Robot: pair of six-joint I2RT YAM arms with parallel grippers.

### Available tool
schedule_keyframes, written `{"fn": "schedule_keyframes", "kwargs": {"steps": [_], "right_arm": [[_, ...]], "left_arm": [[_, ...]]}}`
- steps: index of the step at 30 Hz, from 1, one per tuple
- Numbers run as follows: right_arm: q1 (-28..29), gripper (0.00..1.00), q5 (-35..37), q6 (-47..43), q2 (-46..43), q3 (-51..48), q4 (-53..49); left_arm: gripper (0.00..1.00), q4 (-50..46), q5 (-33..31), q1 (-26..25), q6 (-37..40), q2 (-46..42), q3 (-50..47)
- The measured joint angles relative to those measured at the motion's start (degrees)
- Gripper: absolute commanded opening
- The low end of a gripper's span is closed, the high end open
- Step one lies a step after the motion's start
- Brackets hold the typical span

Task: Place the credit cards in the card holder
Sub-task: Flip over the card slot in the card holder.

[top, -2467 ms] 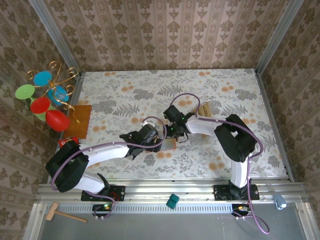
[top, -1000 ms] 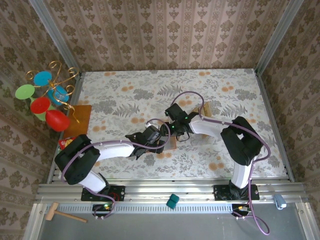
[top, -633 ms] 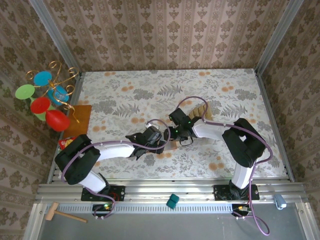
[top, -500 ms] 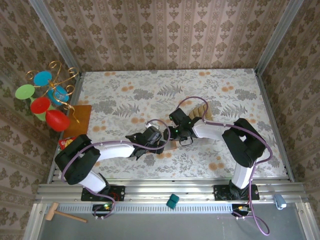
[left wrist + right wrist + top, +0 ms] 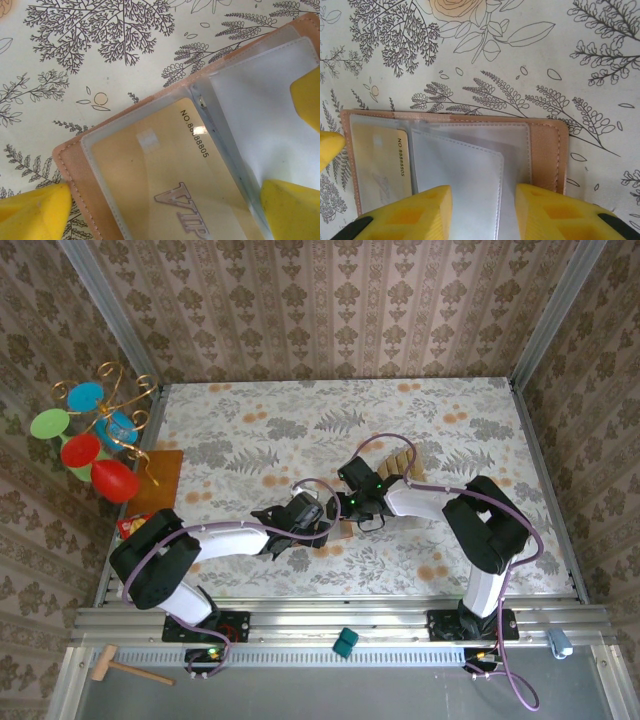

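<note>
The card holder lies open on the flowered table, tan inner face up, with clear plastic sleeves. One gold credit card, printed VIP, sits inside the left sleeve. More credit cards lie in a small pile further back on the table. My left gripper is open wide, its yellow fingers straddling the page that holds the card. My right gripper hovers low over the right page, jaws apart, a loose sleeve between the fingers. In the top view both grippers meet over the holder.
A gold wire stand with coloured discs rises from an orange-brown board at the left edge. A wooden mallet and a teal block lie on the near rail. Patterned walls enclose the table.
The right gripper has shifted a little over the holder, and its jaws have widened. The left arm has shifted slightly to the right.
</note>
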Motion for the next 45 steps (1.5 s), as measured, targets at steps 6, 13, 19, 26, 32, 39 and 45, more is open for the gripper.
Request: {"fn": "schedule_keyframes", "kwargs": {"steps": [6, 13, 19, 26, 32, 39, 45], "right_arm": [[0.15, 0.33, -0.22, 0.00, 0.00, 0.00, 0.00], [0.81, 0.32, -1.27, 0.00, 0.00, 0.00, 0.00], [0.96, 0.37, -1.70, 0.22, -0.04, 0.00, 0.00], [1.46, 0.61, -2.01, 1.51, -1.31, 0.33, -0.13], [4.74, 0.67, -2.60, 1.51, -1.36, 3.89, -2.23], [8.17, 0.68, -2.58, 1.51, 1.86, 11.02, -4.90], [9.68, 0.68, -2.51, 1.51, 6.99, 15.91, -7.87]], "left_arm": [[0.98, 0.00, 0.00, 0.00, 0.00, 0.00, 0.00], [0.99, 0.00, -0.02, 0.00, 0.00, -0.02, 0.00], [1.00, -0.87, -0.35, 0.02, 0.07, -1.90, -0.15], [1.00, -3.87, -0.46, 2.67, 0.66, -11.78, -2.91], [1.00, -5.90, -0.55, 8.31, 0.46, -20.79, -5.92], [1.00, -8.70, -0.22, 13.57, 0.02, -30.64, -10.38], [1.00, -10.67, 0.55, 15.13, -0.63, -33.92, -11.91]]}}
